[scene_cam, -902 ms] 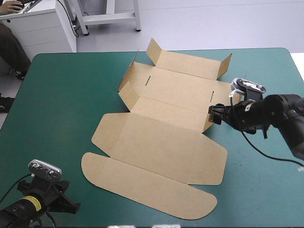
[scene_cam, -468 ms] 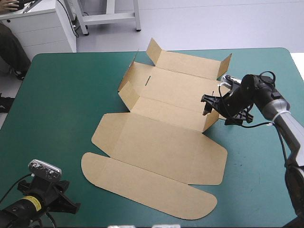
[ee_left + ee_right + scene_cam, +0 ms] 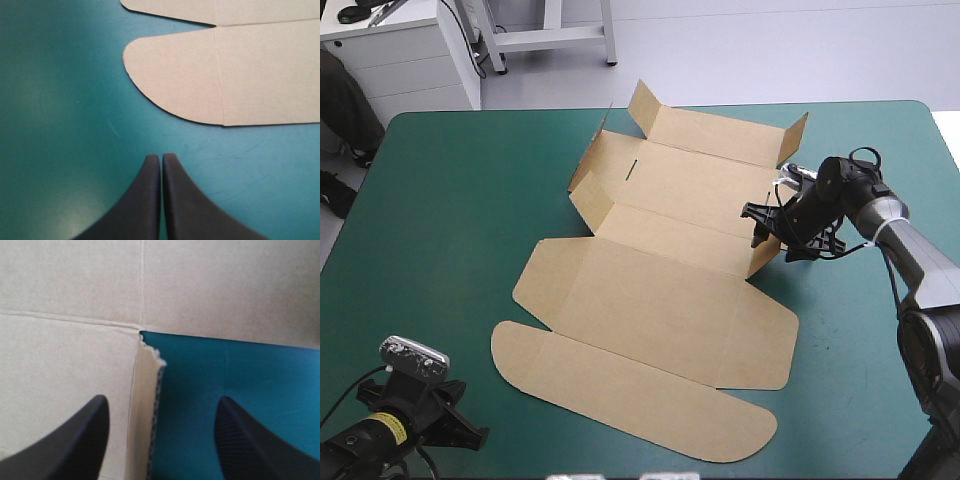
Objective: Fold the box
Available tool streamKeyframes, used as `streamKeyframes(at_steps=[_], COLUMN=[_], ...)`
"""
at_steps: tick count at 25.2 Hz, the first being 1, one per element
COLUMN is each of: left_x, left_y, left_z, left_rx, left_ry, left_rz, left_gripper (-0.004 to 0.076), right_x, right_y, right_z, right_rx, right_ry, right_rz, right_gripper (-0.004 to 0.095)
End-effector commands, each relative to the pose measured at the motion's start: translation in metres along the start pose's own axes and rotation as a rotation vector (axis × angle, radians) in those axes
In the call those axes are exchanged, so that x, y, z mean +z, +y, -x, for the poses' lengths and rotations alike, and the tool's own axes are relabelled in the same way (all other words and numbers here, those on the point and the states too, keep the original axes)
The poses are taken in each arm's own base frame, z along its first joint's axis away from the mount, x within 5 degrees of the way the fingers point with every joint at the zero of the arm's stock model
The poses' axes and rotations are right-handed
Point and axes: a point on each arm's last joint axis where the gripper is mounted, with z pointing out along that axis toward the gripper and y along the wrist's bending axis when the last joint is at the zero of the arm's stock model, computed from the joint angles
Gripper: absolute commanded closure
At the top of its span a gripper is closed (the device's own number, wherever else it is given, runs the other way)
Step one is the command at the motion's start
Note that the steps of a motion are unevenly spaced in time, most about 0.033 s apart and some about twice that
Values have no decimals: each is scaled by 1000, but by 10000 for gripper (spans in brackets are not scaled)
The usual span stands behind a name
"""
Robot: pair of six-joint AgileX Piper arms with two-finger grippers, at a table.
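From where I stand the box lies opened out across the middle of the table, most of it flat on the teal-green cover. Its far panels and corner tabs stand raised toward the table's far edge. The long rounded lid flap lies nearest the robot.

The right arm comes up along the table's right side, then bends sharply at the wrist, so the right gripper points nearly straight down, low over the table at the box's right side. There a short side flap stands up from the board. The black fingers are spread wide, and the flap's cut edge runs between them without either touching it that I can see. One finger hangs over brown board and the other over bare cover (so it straddles the flap rather than grips it).

The left arm is tucked down at the table's near left corner. The left gripper is low over the cover, and its fingers are pressed together into one point with nothing between them. The lid flap's rounded end lies ahead of it, well apart.
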Motion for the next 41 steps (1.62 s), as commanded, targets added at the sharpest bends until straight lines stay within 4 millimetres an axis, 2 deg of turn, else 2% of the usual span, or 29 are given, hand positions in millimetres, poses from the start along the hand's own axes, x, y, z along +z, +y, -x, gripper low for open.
streamKeyframes(at_steps=[1,4,21,23,28,32,36,38,41], left_x=[-7,-7,-7,-7,-7,-11,-36,-56,-78], left_y=[0,0,0,0,0,1,3,4,6], left_z=[11,11,11,11,11,19,40,53,65], left_rx=[-7,-7,-7,-7,-7,2,-4,-7,-9], left_ry=[-75,-75,-75,-75,-75,-136,-268,-352,-442], left_rz=[-7,-7,-7,-7,-7,6,7,10,16], left_gripper=[731,731,731,731,731,731,731,731,731], right_x=[-24,-24,-27,-39,-86,-156,-207,-215,-213], right_y=[7,7,9,15,35,54,72,80,91], right_z=[5,4,6,11,27,37,37,32,25], right_rx=[-16,-40,-278,-356,-559,-900,-1020,-1119,-1261], right_ry=[-77,-71,-79,-109,-207,-383,-576,-612,-615], right_rz=[48,46,38,47,51,-24,1,53,70], right_gripper=[642,908,928,928,928,928,928,928,928])
